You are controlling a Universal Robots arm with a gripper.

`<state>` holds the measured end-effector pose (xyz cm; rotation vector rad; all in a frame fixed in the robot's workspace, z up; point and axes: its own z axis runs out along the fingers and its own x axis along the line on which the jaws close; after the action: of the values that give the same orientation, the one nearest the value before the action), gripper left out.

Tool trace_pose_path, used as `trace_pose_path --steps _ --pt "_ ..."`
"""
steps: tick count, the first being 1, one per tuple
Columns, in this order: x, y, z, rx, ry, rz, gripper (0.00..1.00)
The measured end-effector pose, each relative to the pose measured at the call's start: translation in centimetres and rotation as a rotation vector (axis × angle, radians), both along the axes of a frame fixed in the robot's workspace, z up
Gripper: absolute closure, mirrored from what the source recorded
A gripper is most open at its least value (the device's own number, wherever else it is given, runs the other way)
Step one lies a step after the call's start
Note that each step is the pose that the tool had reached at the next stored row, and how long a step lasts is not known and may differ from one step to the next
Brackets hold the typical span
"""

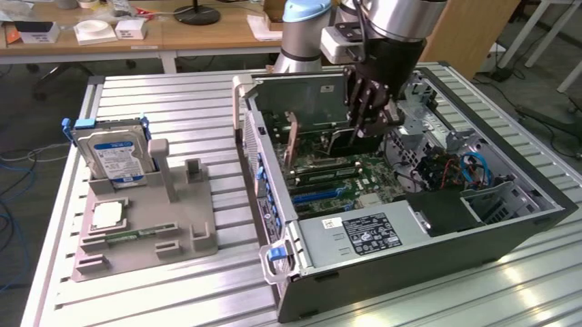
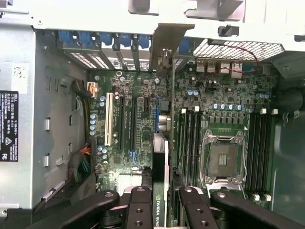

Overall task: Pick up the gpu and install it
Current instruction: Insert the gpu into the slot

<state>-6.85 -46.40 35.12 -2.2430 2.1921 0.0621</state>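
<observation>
1. The black multi-link gripper on the silver Universal Robots arm is clenched on the gpu, a thin green circuit card with a black cooler face and a silver metal end bracket.
2. The gpu is held edge-on and upright inside the open black and silver computer case, above the green motherboard. Its long edge runs parallel to the expansion slots, and the bracket end points toward the rear slot openings with blue retainers. This orientation appears intended to match card edge to slot and bracket to rear opening.
3. Whether the card edge is seated in a slot cannot be told; it lies close to the board.
4. The case lies on its side, opening upward, which gives vertical access to the board.
5. On the exterior view's left, a grey moulded parts holder carries an upright silver hard drive with a blue-white label.
6. Both rest on a ribbed aluminium table. Behind it stands a wooden desk; cables lie on the floor.
</observation>
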Motion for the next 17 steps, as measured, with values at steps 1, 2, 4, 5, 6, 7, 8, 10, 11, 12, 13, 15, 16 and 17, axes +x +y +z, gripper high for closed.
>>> trace_pose_path --steps 1,2,4,5,6,7,8,10,11,12,13,15,16,17 --pt "0.0 0.0 -0.15 0.0001 -0.0001 0.0 0.74" --pt "0.0 0.0 -0.31 0.0 0.0 0.0 0.74" --pt "0.0 0.0 -0.63 0.0 0.0 0.0 0.74" --pt "0.0 0.0 -0.78 0.0001 0.0 0.0 0.74" --pt "0.0 0.0 -0.9 0.0001 0.0 0.0 0.74" --pt "-0.1 0.0 -1.01 0.0 0.0 0.0 0.74" --pt "-0.1 0.0 -1.13 0.0001 0.0 0.0 0.74" --pt "-0.1 0.0 -1.33 0.0 0.0 0.0 0.74" --pt "-0.2 0.0 -1.41 0.0 0.0 0.0 0.74" --pt "-0.3 0.0 -1.47 0.0 0.0 0.0 0.74" --pt "-0.3 0.0 -1.52 0.0 0.0 0.0 0.74" --pt "-0.4 0.0 -1.65 0.0 0.0 0.0 0.74" --pt "-0.4 0.0 -1.74 0.0 0.0 0.0 0.74" --pt "-0.5 0.0 -1.84 0.0 0.0 0.0 0.74"
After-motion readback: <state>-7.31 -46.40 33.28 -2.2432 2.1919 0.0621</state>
